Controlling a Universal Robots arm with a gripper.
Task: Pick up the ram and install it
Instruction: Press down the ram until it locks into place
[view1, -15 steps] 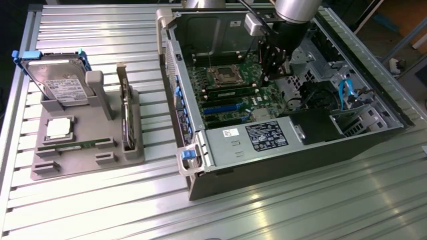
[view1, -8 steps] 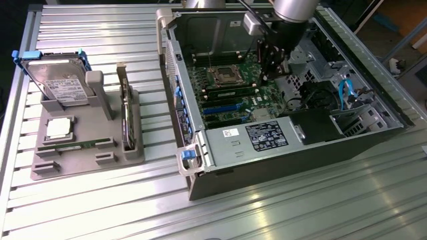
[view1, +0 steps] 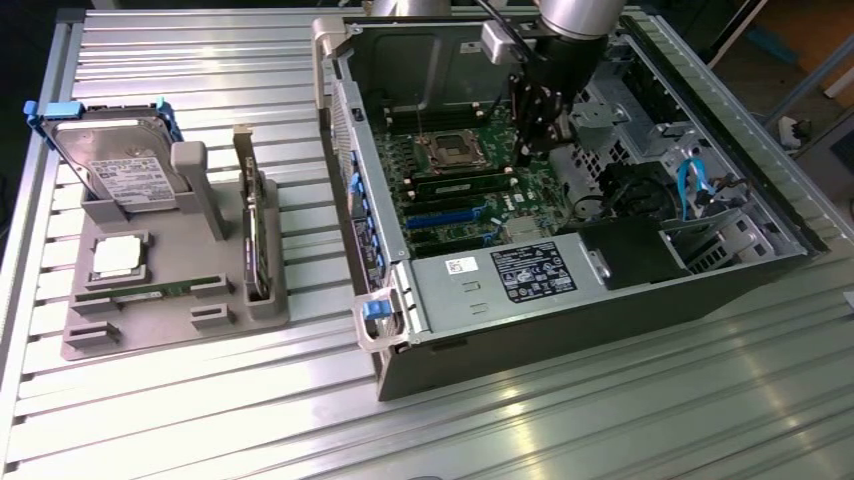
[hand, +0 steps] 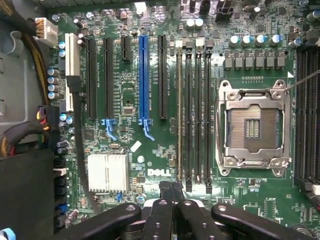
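A long green ram stick (view1: 461, 185) stands on edge in a memory slot on the motherboard inside the open computer case. In the wrist view the ram (hand: 179, 115) is a thin greenish strip in the slot nearest the black expansion slots. My gripper (view1: 541, 145) hangs over the board beside the memory slots. Its black fingers (hand: 171, 186) are pressed together with nothing between them, just off one end of the slots. A second green stick (view1: 134, 292) lies in the front of the grey tray.
The empty silver processor socket (hand: 253, 127) lies beside the memory slots. The grey tray (view1: 160, 330) at the exterior view's left also holds a hard drive (view1: 120, 170), a square silver chip (view1: 118, 257) and a dark card on edge (view1: 251, 230). Case walls and cables (view1: 687, 185) ring the board.
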